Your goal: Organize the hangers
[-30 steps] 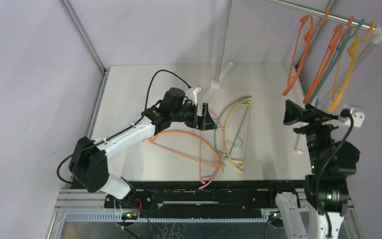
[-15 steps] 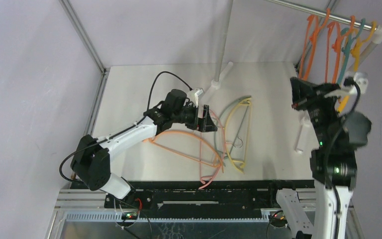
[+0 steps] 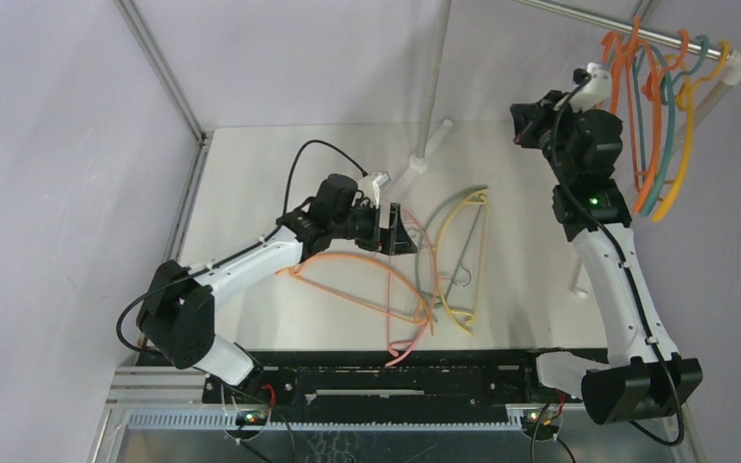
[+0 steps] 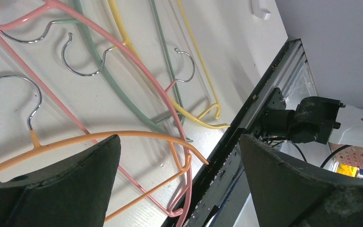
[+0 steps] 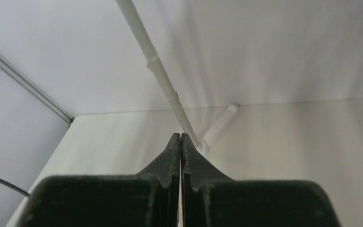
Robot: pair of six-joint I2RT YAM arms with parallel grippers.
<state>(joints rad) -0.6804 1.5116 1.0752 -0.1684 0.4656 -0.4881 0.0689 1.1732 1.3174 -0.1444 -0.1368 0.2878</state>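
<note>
Nr table [image 3: 251,174] edge: pink hanger [image 3: 389,313]

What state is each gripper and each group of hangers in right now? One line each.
Left gripper: open, empty.
Right gripper: shut, empty, raised.
Table hangers: lying flat, overlapping one another.
Rail hangers: hanging by their hooks, bunched together.
</note>
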